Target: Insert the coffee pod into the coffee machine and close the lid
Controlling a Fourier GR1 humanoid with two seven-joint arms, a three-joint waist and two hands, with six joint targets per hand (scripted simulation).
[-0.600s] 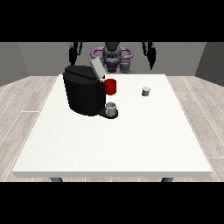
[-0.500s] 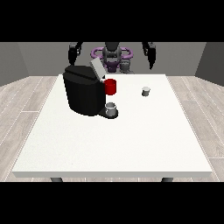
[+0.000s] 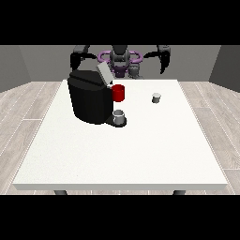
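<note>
The black coffee machine (image 3: pixel 90 97) stands on the left half of the white table (image 3: pixel 140 150), its grey lid (image 3: pixel 104 72) tilted up and open. A red part (image 3: pixel 118 93) sticks out of its front, above a small grey cup (image 3: pixel 119 117) on its drip tray. The small grey coffee pod (image 3: pixel 156 97) stands upright on the table, right of the machine. Both hands hover at the far edge, well behind the pod. The hand at the view's right (image 3: pixel 164 62) hangs with fingers pointing down, holding nothing. The hand at the view's left (image 3: pixel 75 60) is just behind the machine's top.
The robot's torso (image 3: pixel 120 60) with a purple ring stands behind the table's far edge. Wood-patterned floor surrounds the table. White tabletop stretches from the machine and pod to the near edge.
</note>
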